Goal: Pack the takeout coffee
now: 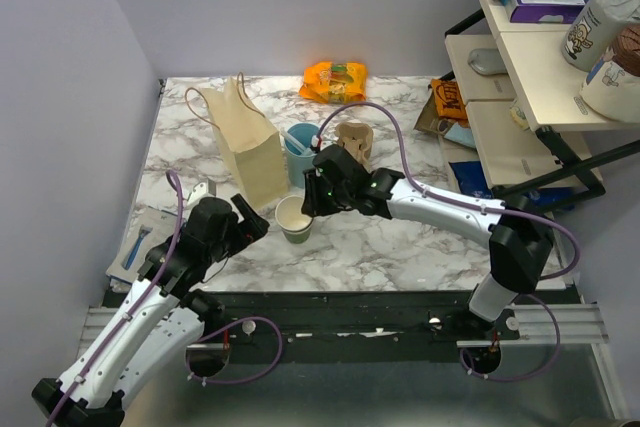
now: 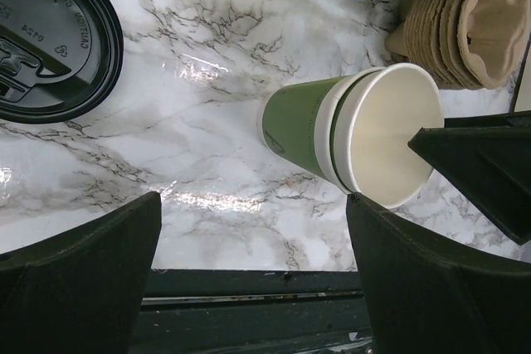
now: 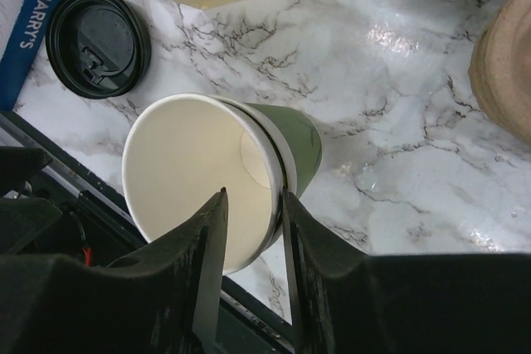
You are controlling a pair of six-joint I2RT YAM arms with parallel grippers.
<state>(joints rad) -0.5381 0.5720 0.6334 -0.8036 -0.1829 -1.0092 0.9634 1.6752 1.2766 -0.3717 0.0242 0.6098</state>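
The takeout coffee cup (image 1: 294, 218) stands upright near the table's front, green outside, cream inside, and looks like two nested cups (image 2: 332, 134). Its black lid (image 2: 50, 39) lies apart on the marble, also seen in the right wrist view (image 3: 98, 43). My right gripper (image 1: 308, 205) straddles the cup's rim (image 3: 199, 172), one finger inside and one outside, jaws narrowly apart (image 3: 253, 196). My left gripper (image 1: 258, 219) is open and empty just left of the cup (image 2: 253, 205). The tan paper bag (image 1: 250, 152) stands behind.
A light-blue cup (image 1: 300, 147) and a stack of brown pulp holders (image 1: 353, 137) stand behind the coffee. An orange snack pack (image 1: 335, 79) lies at the back. A blue box (image 3: 25, 6) lies left. A shelf unit (image 1: 540, 57) stands at the right.
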